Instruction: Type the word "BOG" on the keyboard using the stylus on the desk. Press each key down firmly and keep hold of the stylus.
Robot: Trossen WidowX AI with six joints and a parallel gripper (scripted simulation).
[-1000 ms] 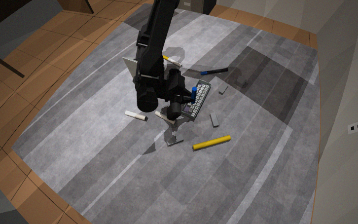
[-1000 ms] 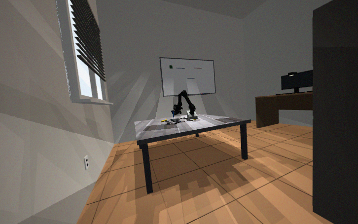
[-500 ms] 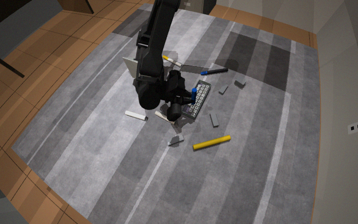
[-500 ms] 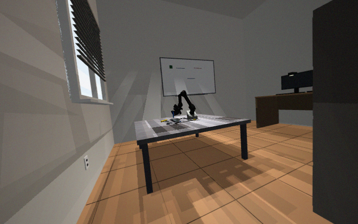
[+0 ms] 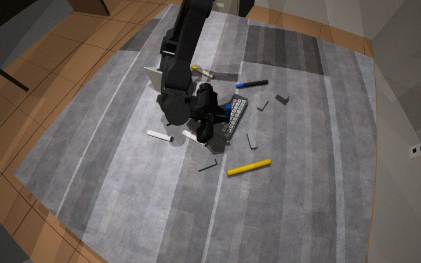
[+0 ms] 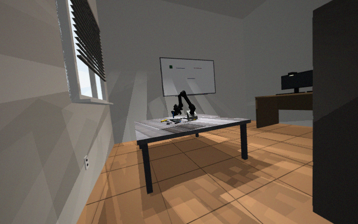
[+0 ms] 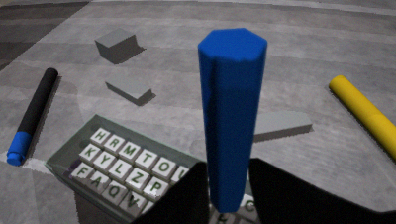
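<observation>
The blue stylus point(image 5: 228, 112) point(image 6: 173, 114) point(image 7: 232, 119) stands nearly upright between my fingertips. My gripper point(image 5: 228, 119) point(image 7: 228, 169) is shut on it, over the end of the keyboard nearer the yellow rod. The keyboard point(image 5: 237, 114) point(image 7: 74, 149) is a dark tray with white lettered keys. H, R, M, T, O, then K, Y, L, Z, P, and F, A, Q, V read in the wrist view; a C key point(image 7: 249, 204) shows just right of the stylus. The stylus tip is hidden, so I cannot tell whether it touches a key. I cannot make out B or G.
A black marker with a blue cap point(image 5: 252, 83) point(image 7: 36, 111) and grey blocks point(image 5: 282, 97) point(image 7: 119, 45) lie beyond the keyboard. A yellow rod point(image 5: 249, 167) point(image 7: 366, 111) lies to one side. White sticks point(image 5: 159, 135) lie near the arm, and a white marker with a yellow cap point(image 5: 202, 71) lies behind.
</observation>
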